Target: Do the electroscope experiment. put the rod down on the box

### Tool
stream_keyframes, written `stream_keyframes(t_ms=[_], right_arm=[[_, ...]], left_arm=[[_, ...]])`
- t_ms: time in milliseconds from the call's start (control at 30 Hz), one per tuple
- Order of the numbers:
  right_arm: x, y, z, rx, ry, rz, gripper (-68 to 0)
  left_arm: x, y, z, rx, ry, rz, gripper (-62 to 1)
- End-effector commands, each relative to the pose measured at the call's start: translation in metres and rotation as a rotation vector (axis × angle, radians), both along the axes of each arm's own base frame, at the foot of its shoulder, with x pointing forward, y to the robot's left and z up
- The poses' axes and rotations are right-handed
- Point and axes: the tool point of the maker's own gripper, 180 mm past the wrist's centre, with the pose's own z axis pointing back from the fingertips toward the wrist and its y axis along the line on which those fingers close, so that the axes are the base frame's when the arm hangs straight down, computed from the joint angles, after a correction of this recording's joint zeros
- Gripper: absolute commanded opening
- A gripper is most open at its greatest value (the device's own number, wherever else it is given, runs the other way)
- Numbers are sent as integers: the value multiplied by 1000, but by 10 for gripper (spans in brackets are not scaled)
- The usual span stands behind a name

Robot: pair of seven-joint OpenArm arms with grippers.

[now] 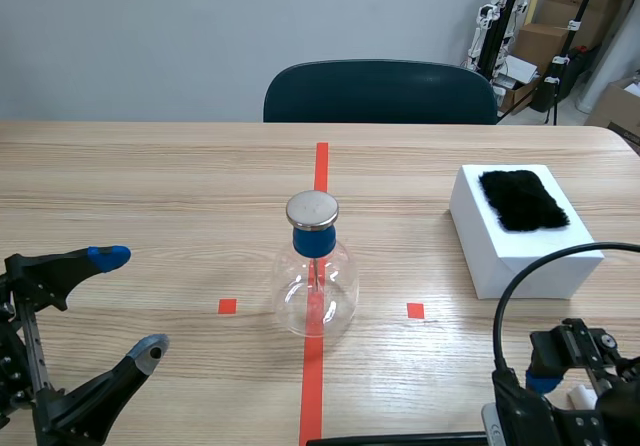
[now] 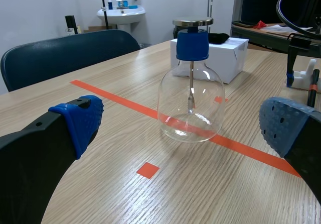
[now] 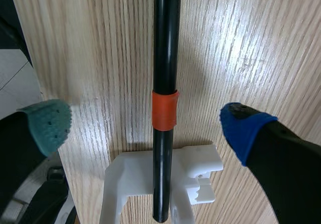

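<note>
Rod [image 3: 165, 58], slim, black with orange band, lying in white plastic holder [image 3: 130, 184] on wood-grain table [image 1: 150, 166] near white box [image 1: 520, 266]. Right gripper [image 3: 148, 126] poised above it, fingers [image 3: 47, 126] wide apart; left gripper [image 1: 130, 301] low, equally wide.

Near left: left arm [image 1: 28, 366] low, left pincer [image 1: 130, 302] lying level, fingers spread wide, blue pad [image 1: 108, 257] farther, grey pad [image 1: 152, 347] nearer. Near right: right arm [image 1: 560, 418] low, right pincer [image 3: 147, 124] aimed straight down, fingers apart, nothing clamped between them.
</note>
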Motion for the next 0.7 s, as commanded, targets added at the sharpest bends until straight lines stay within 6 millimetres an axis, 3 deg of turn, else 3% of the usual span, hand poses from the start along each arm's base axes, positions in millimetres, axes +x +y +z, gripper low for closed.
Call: stream_keyframes(t_ms=[0,267,667], right_arm=[[1,2,2,7,0,9,4],[1,14,13,92,11,-3,4],[28,22,60,359,-20,-193,4]], left_arm=[[2,2,7,-18,-23,3,14],[2,2,7,-18,-22,3,14],[2,2,7,-18,-22,3,14]])
